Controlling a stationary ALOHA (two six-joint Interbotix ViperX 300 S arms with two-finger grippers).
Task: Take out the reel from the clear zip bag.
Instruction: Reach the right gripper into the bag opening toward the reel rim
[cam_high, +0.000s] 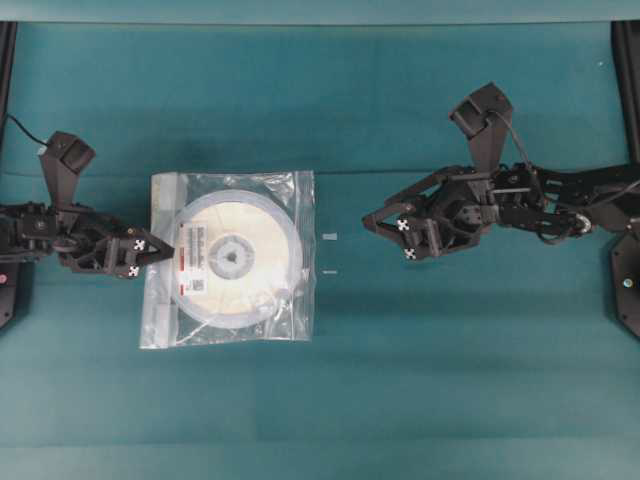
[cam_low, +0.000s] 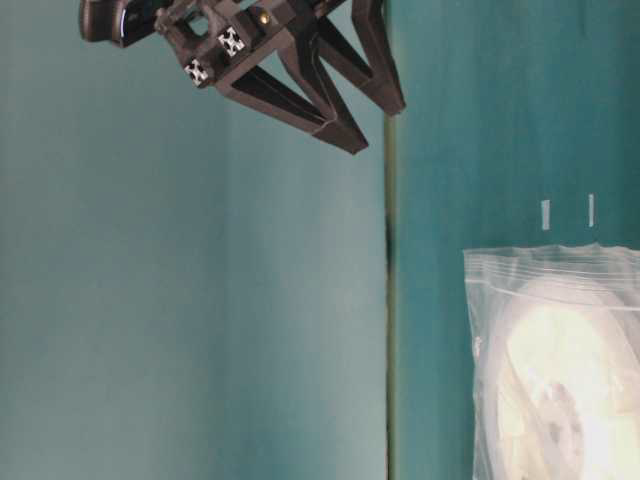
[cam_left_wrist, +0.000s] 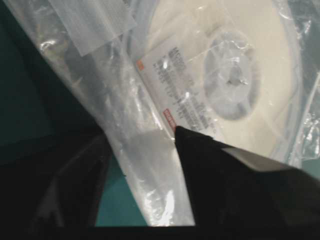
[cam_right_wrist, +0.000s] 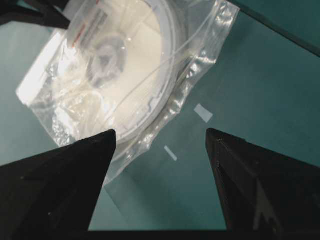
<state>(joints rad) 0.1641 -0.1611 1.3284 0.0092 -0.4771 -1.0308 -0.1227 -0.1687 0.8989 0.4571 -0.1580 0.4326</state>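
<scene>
1. The reel (cam_high: 232, 257) is seen left of centre, fully enclosed by the clear zip bag (cam_high: 300, 190); removal is not yet begun.
2. The bag's left edge is straddled by the left gripper (cam_high: 160, 251), jaws spread.
3. The right gripper (cam_high: 372, 222) is held spread, apart.

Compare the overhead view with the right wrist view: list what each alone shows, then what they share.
Overhead only: the whole left pincer at the left edge of the clear zip bag, and the right pincer seen whole, hovering apart from the bag. Right wrist only: the right pincer's open fingers up close, nothing between them. Both: the reel inside the bag, two small tape marks and the teal table.
</scene>
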